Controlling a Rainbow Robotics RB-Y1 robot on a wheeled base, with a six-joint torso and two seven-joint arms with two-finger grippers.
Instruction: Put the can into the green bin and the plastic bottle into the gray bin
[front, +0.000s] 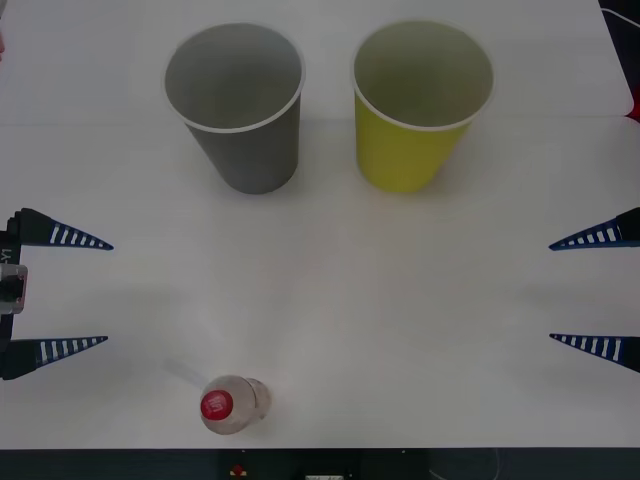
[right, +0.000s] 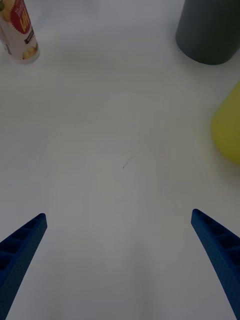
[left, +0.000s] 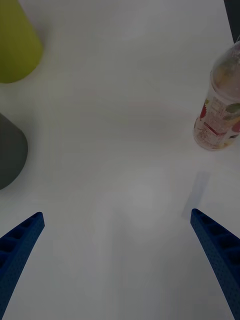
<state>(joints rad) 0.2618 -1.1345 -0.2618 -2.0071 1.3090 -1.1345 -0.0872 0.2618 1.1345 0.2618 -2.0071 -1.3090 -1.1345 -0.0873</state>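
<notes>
Red-capped plastic bottle (front: 232, 404) upright, fruit label writing unreadable, left end effector (front: 108, 292) and right end effector (front: 550, 291) spread apart.

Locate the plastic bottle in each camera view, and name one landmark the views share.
Front view: the plastic bottle stands at the near table edge, left of centre.
Right wrist view: upper left corner, partly cut off.
Left wrist view: right edge.
Shared landmark: the gray bin, also at and.
</notes>
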